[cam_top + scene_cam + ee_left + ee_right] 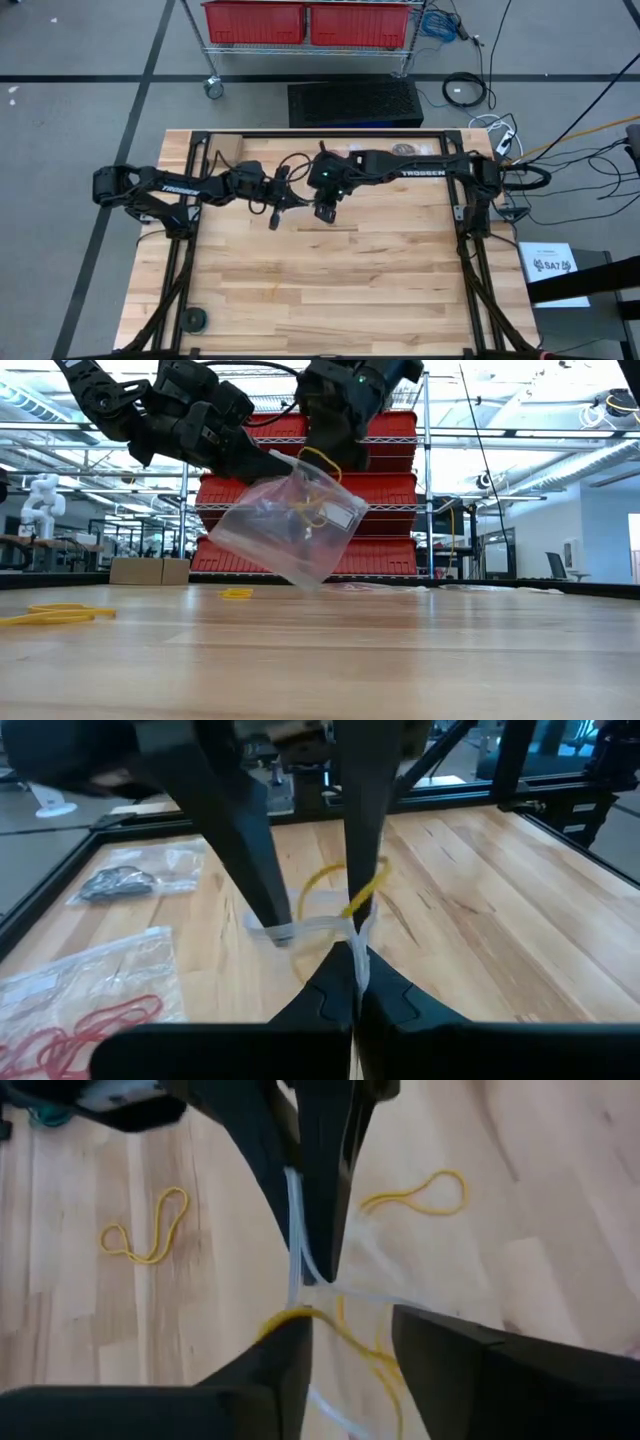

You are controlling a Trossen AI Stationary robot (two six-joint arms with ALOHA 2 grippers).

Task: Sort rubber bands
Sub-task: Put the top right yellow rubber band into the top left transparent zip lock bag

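A clear plastic bag [290, 525] with yellow rubber bands inside hangs in the air over the table's middle. My left gripper [355, 982] is shut on its rim, reaching in from the table's left [275, 217]. My right gripper [350, 1350] stands open, pointing down at the bag's mouth [325, 212], with a yellow rubber band [320, 460] on one finger. More yellow bands [145, 1230] [420, 1195] lie flat on the wood below, and others [55, 615] show near the low view's camera. My left gripper pinches the bag's top rim [358, 942] between its two shut fingers, coming about level from the table's left. The bag is lifted clear of the table and hangs tilted below the fingers. My right gripper points down from above with its fingers apart at the bag's mouth. A yellow band [290, 1320] lies over one fingertip and trails down into the bag. The other finger [280, 915] stands against the rim strip [305, 928]; whether it touches, I cannot tell.
Two more clear bags lie near the table's far edge, one with black bands [120, 880] and one with red bands [90, 1015]. A small dark round object [193, 320] sits at the near left corner. Bare wood [340, 290] stretches toward the near edge.
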